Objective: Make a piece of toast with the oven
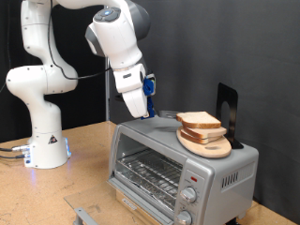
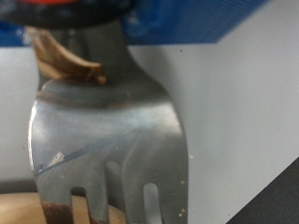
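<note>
The silver-grey oven [image 1: 164, 164] stands at the exterior view's lower right, its glass door open and its wire rack bare. Several bread slices [image 1: 200, 121] lie piled on a round wooden plate [image 1: 208, 146] on the oven's top. No single separate piece of toast shows. My gripper [image 1: 143, 110] hangs over the oven's top, to the exterior view's left of the pile, shut on a metal slotted spatula that points at the slices. In the wrist view the spatula [image 2: 107, 140] fills the picture below the blue fingers [image 2: 201, 19], its slotted end just over a tan edge [image 2: 23, 207].
A black upright object [image 1: 228, 105] stands behind the plate on the oven. Two round knobs [image 1: 187, 196] and a red light [image 1: 190, 175] are on the oven's front. The oven stands on a wooden table [image 1: 56, 187] with the arm's white base [image 1: 42, 141]. A black curtain is behind.
</note>
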